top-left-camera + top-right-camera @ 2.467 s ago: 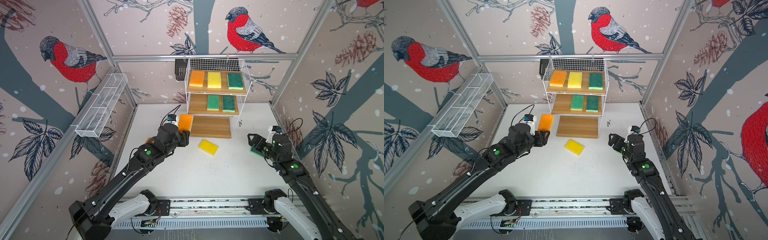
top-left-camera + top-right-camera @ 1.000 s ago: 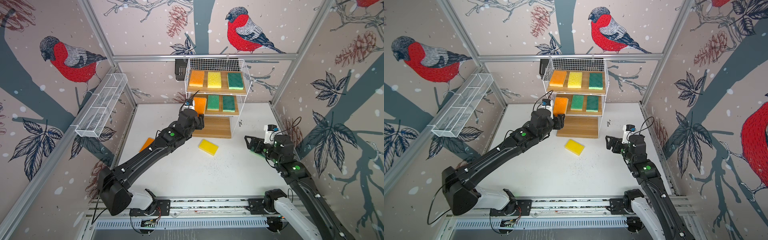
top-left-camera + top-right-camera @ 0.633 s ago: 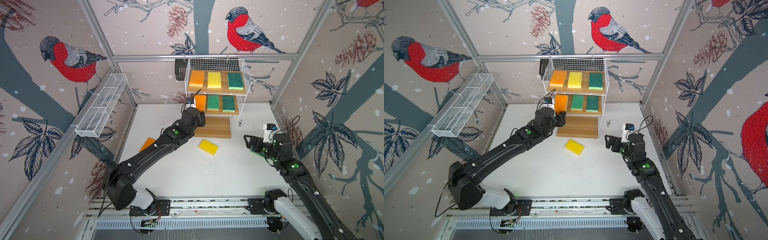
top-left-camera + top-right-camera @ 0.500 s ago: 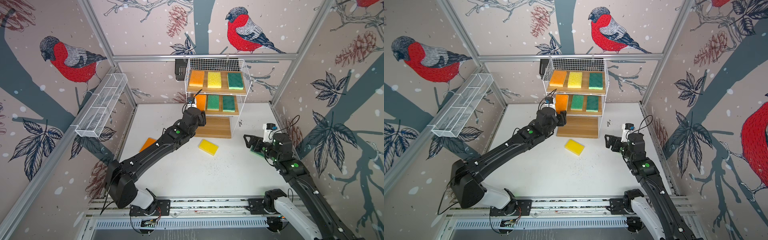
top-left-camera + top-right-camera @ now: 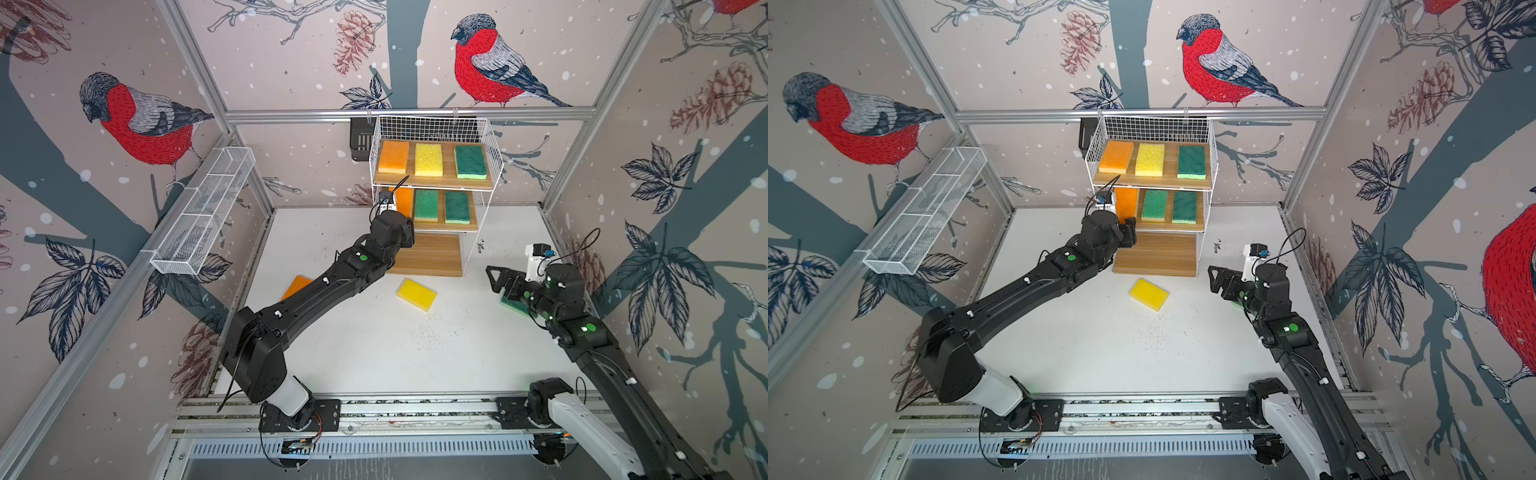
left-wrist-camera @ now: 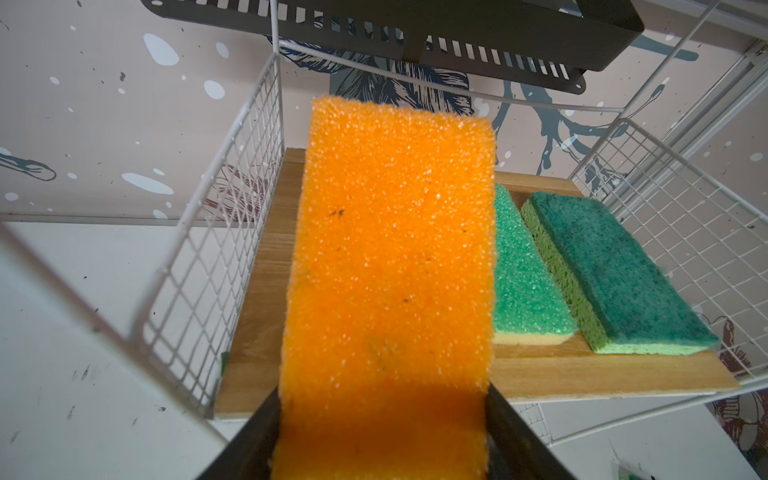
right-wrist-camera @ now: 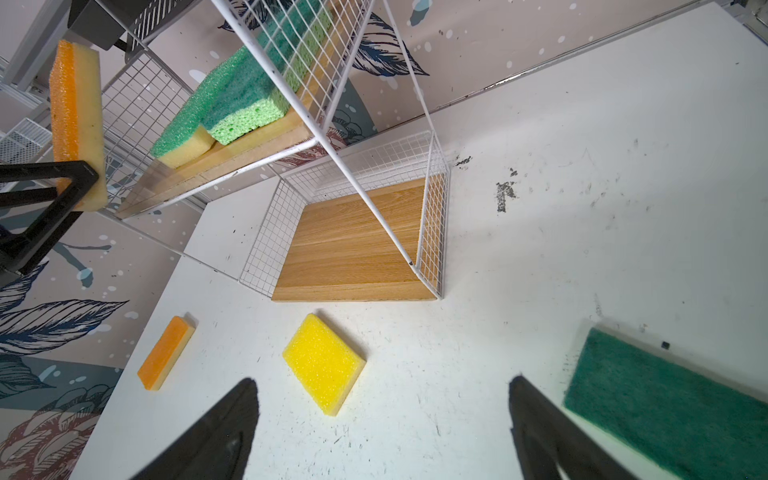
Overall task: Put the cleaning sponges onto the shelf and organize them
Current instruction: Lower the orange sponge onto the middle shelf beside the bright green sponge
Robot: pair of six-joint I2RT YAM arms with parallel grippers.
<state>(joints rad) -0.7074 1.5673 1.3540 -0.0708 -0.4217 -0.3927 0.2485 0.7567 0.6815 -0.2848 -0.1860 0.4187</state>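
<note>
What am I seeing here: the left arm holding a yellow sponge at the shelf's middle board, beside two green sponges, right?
Not quite. The sponge in the left fingers is orange, not yellow; the left wrist view shows it plainly. The rest holds: it is at the middle board of the shelf, beside two green sponges.

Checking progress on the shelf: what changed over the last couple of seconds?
The left end effector, shut on the held orange sponge, carried it from above the table up and forward over the middle board of the shelf. Unchanged: right end effector open near the green sponge; yellow sponge and loose orange sponge.
</note>
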